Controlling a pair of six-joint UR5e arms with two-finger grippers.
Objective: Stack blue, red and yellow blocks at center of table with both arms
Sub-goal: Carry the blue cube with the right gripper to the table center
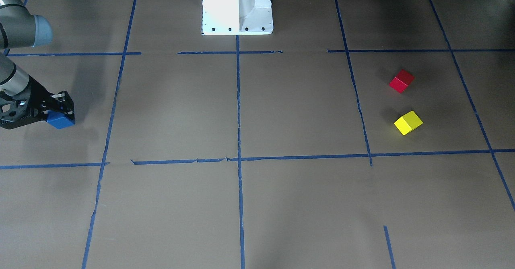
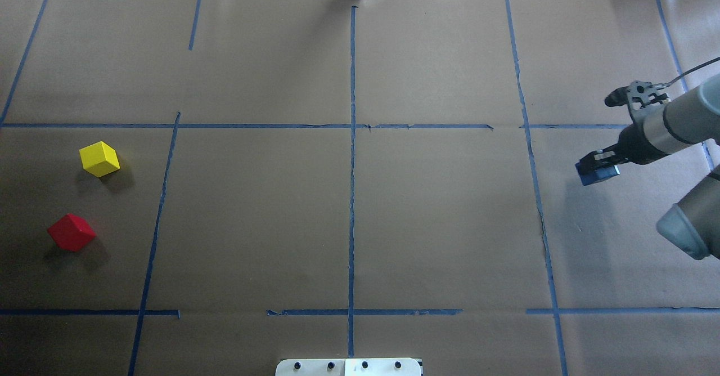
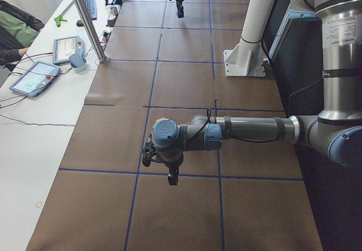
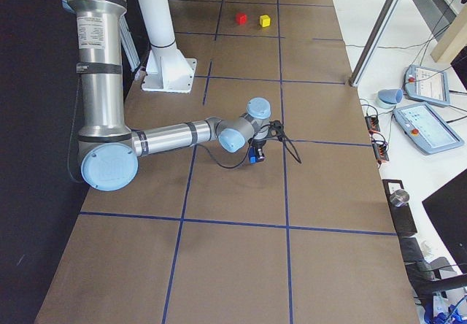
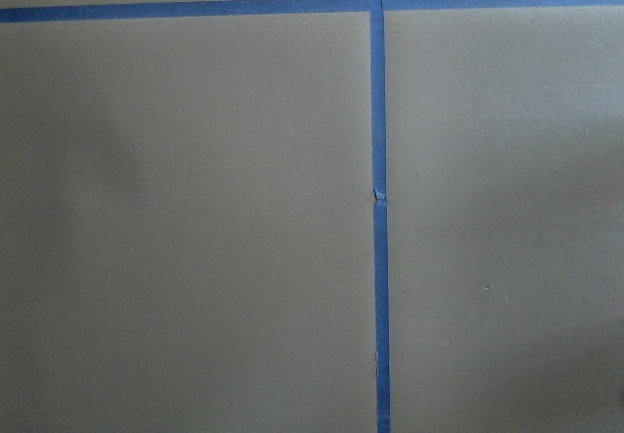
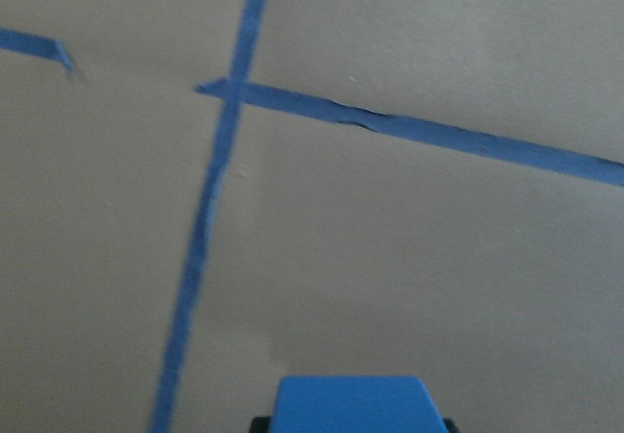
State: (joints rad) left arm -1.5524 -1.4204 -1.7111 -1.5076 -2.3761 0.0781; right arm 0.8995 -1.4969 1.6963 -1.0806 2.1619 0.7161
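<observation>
My right gripper (image 2: 596,166) is shut on the blue block (image 2: 598,175) and holds it low over the table's right side; the block also shows in the front view (image 1: 61,120) and the right wrist view (image 6: 351,404). The red block (image 2: 71,232) and the yellow block (image 2: 99,159) lie apart on the table's left side, each turned at an angle. My left gripper (image 3: 171,177) shows only in the exterior left view, pointing down over the table; I cannot tell if it is open or shut. Its wrist view shows only paper and tape.
Blue tape lines (image 2: 352,156) mark a grid on the brown paper. The white robot base (image 1: 237,7) stands at the robot's edge. A metal post (image 3: 90,25) and tablets (image 3: 34,77) stand on the side bench.
</observation>
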